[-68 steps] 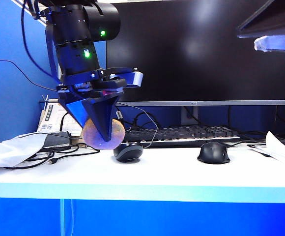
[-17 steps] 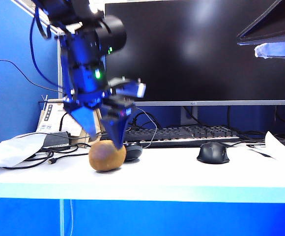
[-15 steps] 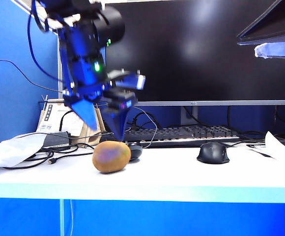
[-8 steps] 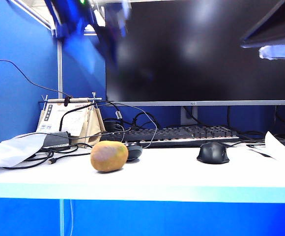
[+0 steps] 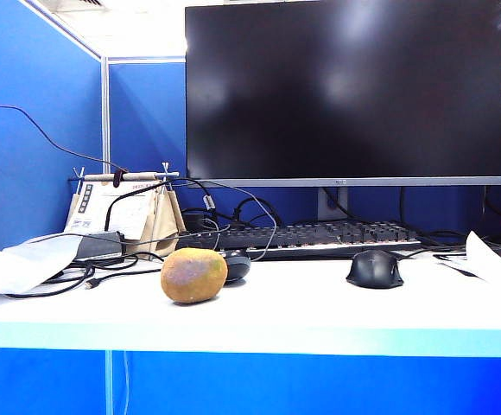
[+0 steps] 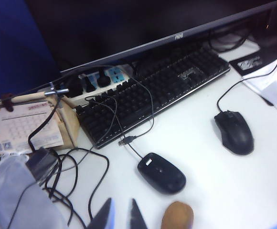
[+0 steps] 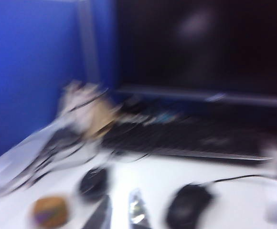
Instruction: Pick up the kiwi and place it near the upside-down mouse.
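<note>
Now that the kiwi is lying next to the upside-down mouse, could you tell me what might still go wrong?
The kiwi lies free on its rounded side close to the upside-down mouse, so it could roll. Loose cables run close by and could catch an arm coming back. The left pincer, shut and empty, hangs above them; the right pincer is blurred.

Stood at the back of the white desk [image 5: 320,316]: a dark monitor [image 5: 345,91], with a black keyboard [image 5: 320,235] below it. Lay near the keyboard: a black domed mouse [image 5: 376,268]. Off to the side: a desk calendar [image 5: 117,207], tangled cables [image 5: 104,268], crumpled grey cloth [image 5: 17,264].

kiwi [image 5: 193,275]: brown, on desk | upside-down mouse [image 5: 236,265]: just beside
</note>
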### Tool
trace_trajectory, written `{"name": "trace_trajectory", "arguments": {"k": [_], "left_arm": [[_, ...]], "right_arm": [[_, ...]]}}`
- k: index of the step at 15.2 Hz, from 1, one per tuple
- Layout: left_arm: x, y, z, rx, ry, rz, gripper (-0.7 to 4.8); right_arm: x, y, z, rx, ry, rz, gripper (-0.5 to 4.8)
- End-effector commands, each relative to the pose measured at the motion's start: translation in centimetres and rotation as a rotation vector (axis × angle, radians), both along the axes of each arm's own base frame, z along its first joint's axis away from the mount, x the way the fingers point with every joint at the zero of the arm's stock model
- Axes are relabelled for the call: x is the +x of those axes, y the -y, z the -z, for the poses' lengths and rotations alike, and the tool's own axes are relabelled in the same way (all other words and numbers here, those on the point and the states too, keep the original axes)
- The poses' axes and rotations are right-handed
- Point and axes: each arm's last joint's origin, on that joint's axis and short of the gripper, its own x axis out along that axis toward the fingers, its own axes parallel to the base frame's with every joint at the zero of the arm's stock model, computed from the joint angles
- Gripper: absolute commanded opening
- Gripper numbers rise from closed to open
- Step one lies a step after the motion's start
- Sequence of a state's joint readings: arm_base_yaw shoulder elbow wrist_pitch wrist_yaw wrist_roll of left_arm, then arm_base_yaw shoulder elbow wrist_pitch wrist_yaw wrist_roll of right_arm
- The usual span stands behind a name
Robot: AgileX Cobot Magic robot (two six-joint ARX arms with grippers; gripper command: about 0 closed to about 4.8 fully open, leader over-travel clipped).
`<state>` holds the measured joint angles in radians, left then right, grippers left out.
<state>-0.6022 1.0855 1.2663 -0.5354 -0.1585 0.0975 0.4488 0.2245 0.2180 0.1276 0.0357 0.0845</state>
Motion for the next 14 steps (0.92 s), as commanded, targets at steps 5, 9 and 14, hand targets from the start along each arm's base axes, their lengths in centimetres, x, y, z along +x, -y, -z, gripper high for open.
{"name": "trace_trajectory", "arguments": {"k": [5,9,14], "left_arm": [[-7.0,-5.1,9.5,-0.302,0.144,-0.125,0.49],[-7.1,-5.8,16.8,-0.31,0.035,-0.357,0.49],[-6.9,-6.0,21.9,-0.274,0.041,-0.463,0.49]], "right_arm": [[-2.0,1.7,1.1,0.081,-0.069,0.228,0.62],[-1.5,1.6,2.6,0.108,-0.116,0.275,0.62],[-0.8,1.5,5.5,0.066,-0.191,0.341,0.62]]}}
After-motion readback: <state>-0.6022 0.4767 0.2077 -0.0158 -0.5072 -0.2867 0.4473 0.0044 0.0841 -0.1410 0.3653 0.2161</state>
